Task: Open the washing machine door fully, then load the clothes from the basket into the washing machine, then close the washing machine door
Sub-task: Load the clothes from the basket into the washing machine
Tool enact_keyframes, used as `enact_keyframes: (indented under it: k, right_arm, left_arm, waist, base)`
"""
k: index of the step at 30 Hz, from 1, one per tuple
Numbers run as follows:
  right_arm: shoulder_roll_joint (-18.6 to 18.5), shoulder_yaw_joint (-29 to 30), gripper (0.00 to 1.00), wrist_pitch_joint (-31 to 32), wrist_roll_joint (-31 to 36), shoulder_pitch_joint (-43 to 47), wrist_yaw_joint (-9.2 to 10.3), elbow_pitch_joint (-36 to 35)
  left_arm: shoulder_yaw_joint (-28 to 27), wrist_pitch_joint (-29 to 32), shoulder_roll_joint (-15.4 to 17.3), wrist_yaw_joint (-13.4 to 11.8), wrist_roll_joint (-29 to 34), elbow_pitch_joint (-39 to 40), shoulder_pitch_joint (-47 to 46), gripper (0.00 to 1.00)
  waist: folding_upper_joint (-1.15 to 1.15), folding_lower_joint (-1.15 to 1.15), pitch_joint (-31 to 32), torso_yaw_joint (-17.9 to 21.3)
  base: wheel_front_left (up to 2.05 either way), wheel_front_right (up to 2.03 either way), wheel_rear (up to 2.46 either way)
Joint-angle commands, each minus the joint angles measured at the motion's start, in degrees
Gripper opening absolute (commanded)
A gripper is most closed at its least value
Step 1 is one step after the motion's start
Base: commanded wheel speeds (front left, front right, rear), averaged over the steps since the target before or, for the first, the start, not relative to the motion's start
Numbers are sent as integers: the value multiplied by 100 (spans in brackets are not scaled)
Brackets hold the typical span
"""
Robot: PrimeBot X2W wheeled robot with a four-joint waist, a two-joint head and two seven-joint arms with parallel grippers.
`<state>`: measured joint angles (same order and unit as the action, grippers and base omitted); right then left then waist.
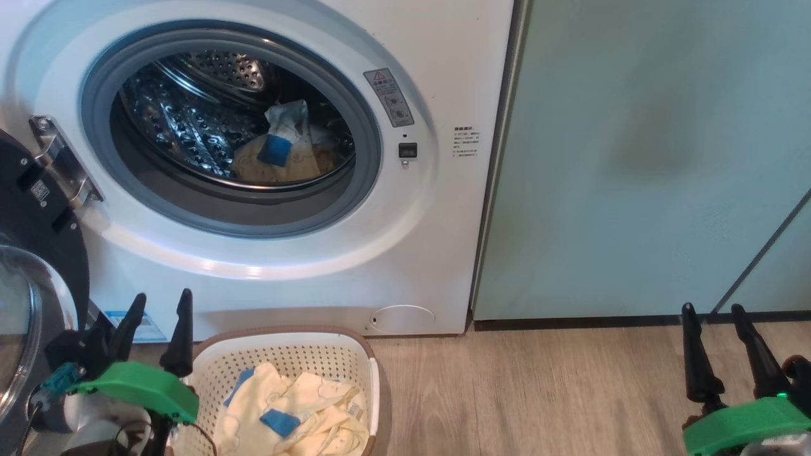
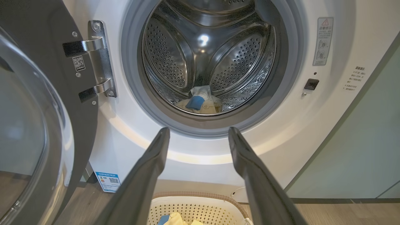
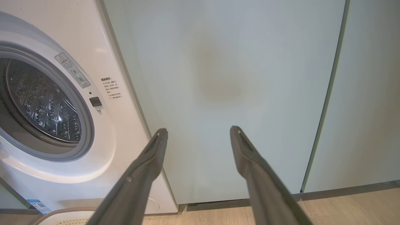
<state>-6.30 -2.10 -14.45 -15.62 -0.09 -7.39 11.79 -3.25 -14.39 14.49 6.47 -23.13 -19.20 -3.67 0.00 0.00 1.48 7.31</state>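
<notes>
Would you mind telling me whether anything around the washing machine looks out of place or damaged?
Only a faint brownish patch on the pale teal cabinet panel right of the washing machine; stain or reflection, I cannot tell. The clothes sit inside the basket and drum, none spilled on the floor.

Probably a home laundry corner; washing machine beside pale teal cabinets, wood-look floor.
</notes>
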Motion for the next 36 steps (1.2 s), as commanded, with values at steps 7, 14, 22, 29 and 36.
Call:
enact_keyframes:
  k: [7,14,22,29,36]
  right_arm:
    - [-88,-67,100,-55,21,-137,-10,-183]
    - [-86,-54,100,-55,22,-135,-10,-201]
    - [-71,-41,100,-55,38,-142,-10,-241]
    - [-54,-59,100,-55,43,-154,-10,-230]
    - [-44,-108,100,-55,41,-152,-10,-203]
  left_arm:
    - [-281,-61,12,64,203,181,-226,100]
    - [-323,-61,-74,83,273,140,-260,100]
    - [-344,-61,-114,95,317,155,-265,100]
    - [-350,-61,-129,99,337,161,-267,100]
    - [-285,-61,-194,101,350,96,-240,100]
  waist:
    - [0,0,-6,-38]
    - [0,0,-31,-71]
    - [0,0,-60,-76]
    - [0,0,-81,-66]
    - [0,0,-111,-3]
  base:
    - [0,0,0]
    - [0,0,0]
    - [0,0,0]
    - [0,0,0]
    - [0,0,0]
